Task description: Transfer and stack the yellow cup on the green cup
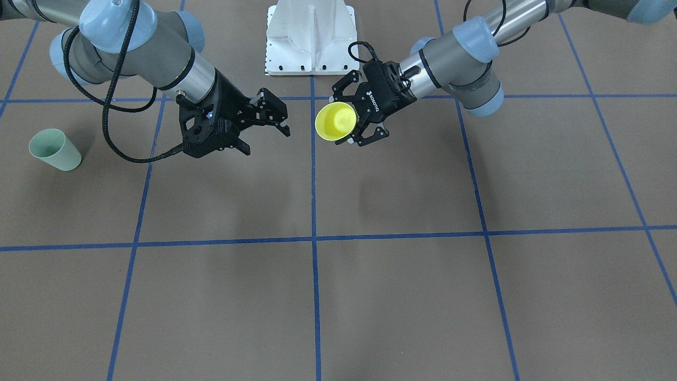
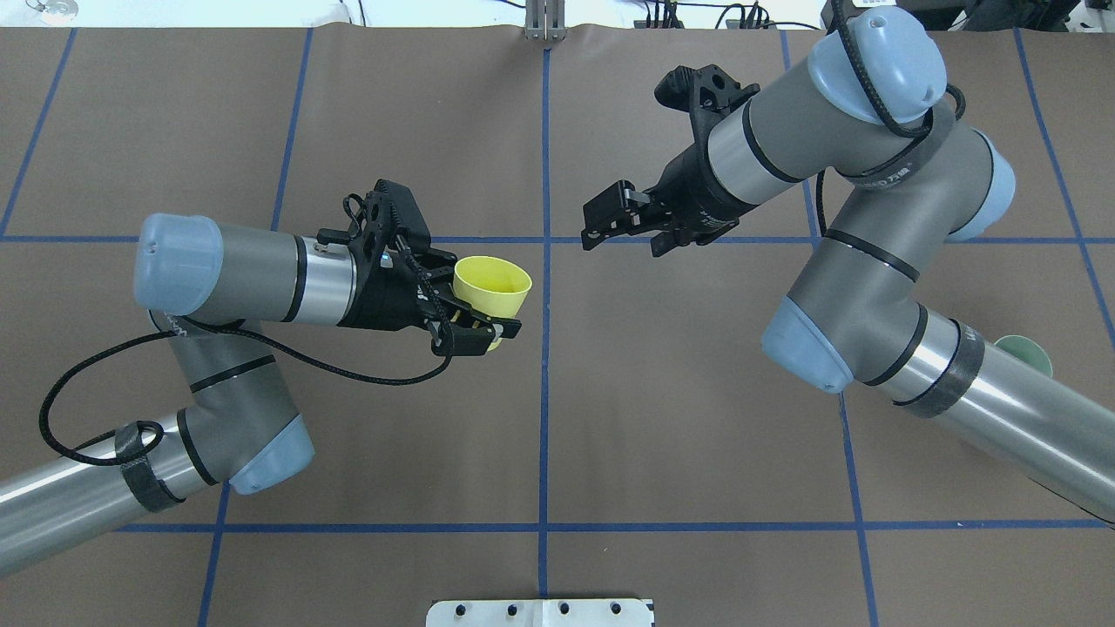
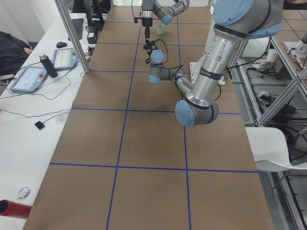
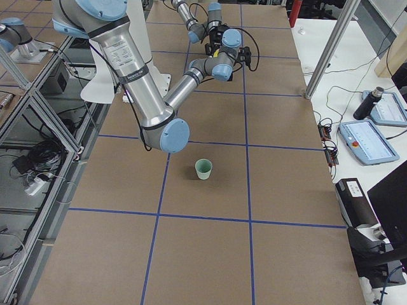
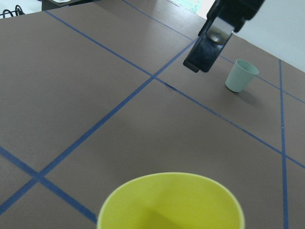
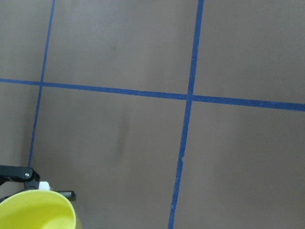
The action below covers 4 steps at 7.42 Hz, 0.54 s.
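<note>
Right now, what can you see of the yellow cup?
The yellow cup is a small, plain, bright yellow tumbler, plastic by its look, wider at the rim and empty. The left gripper clamps its body from both sides and holds it above the table, tilted with its mouth toward the right gripper, which is open and apart from it. Nothing else touches the cup.

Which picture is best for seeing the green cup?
The exterior front-facing view: the green cup shows whole and biggest there. Exterior right and left wrist views show it whole but smaller, exterior left tiny, overhead mostly hidden behind the right arm, right wrist not at all.
</note>
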Motion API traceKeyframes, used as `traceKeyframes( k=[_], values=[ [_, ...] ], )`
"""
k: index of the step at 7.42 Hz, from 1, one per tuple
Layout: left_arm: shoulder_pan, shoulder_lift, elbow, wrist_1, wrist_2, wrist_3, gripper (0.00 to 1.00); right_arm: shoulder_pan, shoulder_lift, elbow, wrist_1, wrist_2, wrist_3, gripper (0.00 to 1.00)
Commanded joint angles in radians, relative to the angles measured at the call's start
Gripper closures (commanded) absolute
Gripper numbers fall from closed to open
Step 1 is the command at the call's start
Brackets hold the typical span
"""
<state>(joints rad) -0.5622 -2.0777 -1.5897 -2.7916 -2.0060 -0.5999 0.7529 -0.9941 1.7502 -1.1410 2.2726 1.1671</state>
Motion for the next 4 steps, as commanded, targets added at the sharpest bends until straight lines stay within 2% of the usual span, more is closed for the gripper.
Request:
traceKeyframes(
  k=[1, 4],
  values=[
    [0.045, -0.024, 0.007, -0.020, 0.004, 0.000, 0.99, -0.001, 0.008, 0.002, 0.006, 0.042, 0.000, 0.04],
    [0.051, -0.062, 0.029, -0.017, 0.006, -0.003, 1.00, -0.003, 0.014, -0.008, 0.004, 0.077, 0.002, 0.05]
  ],
)
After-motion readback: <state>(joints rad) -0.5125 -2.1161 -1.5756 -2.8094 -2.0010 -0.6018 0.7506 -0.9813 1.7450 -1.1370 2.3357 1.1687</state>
